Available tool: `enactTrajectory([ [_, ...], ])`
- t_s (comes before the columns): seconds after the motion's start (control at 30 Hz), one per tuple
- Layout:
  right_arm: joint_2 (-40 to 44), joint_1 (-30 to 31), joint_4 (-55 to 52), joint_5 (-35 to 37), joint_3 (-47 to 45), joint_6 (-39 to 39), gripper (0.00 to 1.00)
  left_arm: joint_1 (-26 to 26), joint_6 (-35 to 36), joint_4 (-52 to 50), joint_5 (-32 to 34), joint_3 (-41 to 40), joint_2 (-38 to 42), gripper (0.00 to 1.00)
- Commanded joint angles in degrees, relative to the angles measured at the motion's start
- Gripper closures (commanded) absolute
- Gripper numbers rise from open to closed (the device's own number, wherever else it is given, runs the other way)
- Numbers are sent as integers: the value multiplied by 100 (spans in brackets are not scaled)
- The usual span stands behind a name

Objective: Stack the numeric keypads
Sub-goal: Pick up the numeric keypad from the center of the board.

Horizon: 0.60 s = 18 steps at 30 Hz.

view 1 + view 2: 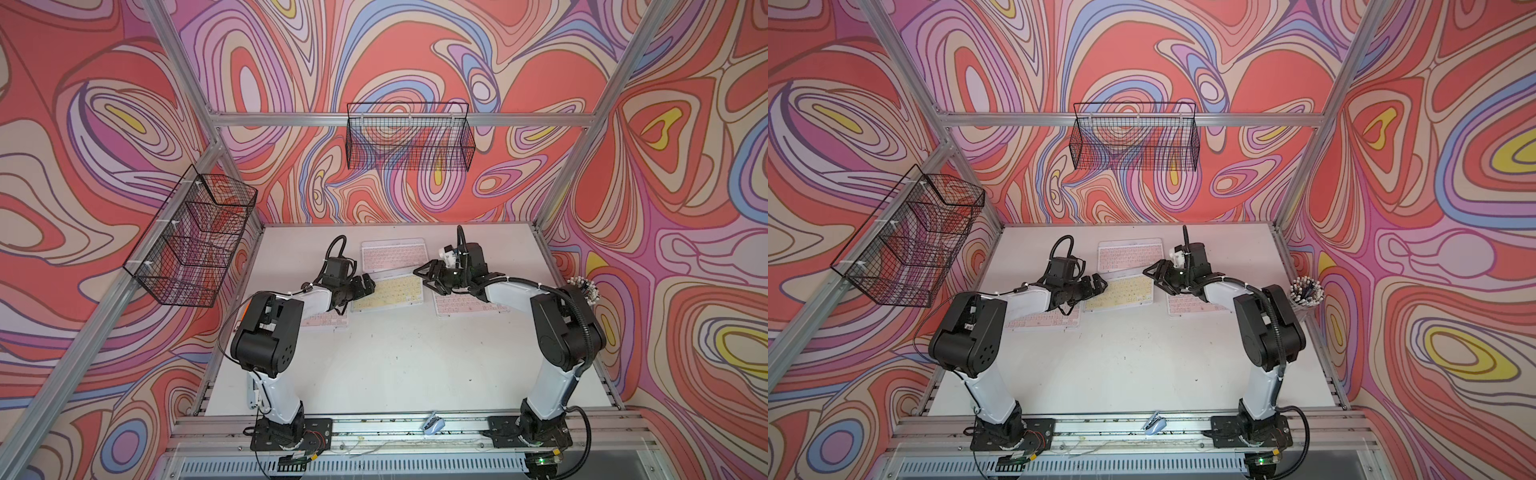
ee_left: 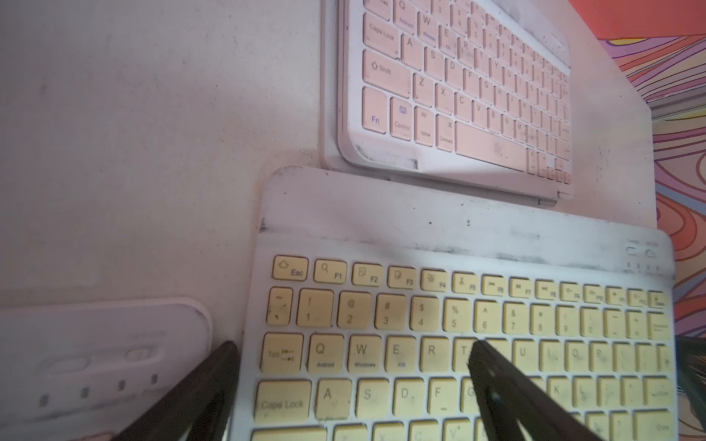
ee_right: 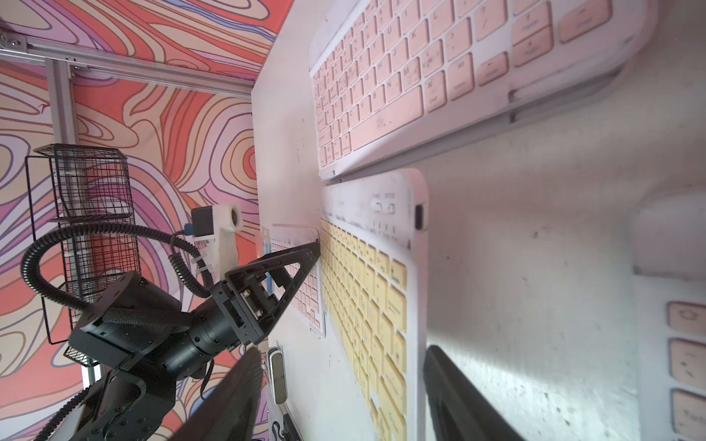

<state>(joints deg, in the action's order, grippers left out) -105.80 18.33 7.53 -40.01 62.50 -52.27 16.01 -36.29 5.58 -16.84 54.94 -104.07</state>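
Reaching over the counter [image 1: 395, 365], both bent arms flank the yellow keypad [image 1: 388, 293] at its centre, its long axis running side to side. Left fingers [image 1: 369, 284] and right fingers [image 1: 430, 266] stand spread at its short ends. The right wrist view reveals the pink keypad [image 3: 386, 110] behind lying on another.

A robotics lab cell is indicated: a white desk [image 1: 395, 365] is enclosed by aluminium framing [image 1: 291, 119] and printed backdrops [image 1: 415, 54], with a left arm [image 1: 274, 399] and right arm [image 1: 552, 386] bolted on.

Swirl-patterned coral walls [image 1: 415, 50], aluminium frame [image 1: 291, 119], black wire basket [image 1: 409, 137] upper centre, second wire basket [image 1: 191, 237] at left, white counter [image 1: 395, 353] lower centre.
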Motion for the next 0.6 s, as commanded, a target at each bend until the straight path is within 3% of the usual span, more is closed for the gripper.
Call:
enactTrajectory([
  [0.0,47,268,495,-907,-6,-276,32,194,-336,-384,-1081,-325,-456,4],
  [0.4,-2,360,1009,-1130,-62,-626,34,46,-632,320,-1429,-629,-444,0],
  [0.57,71,363,262,-894,135,-263,36,-61,-749,498,-1473,-756,-412,0],
])
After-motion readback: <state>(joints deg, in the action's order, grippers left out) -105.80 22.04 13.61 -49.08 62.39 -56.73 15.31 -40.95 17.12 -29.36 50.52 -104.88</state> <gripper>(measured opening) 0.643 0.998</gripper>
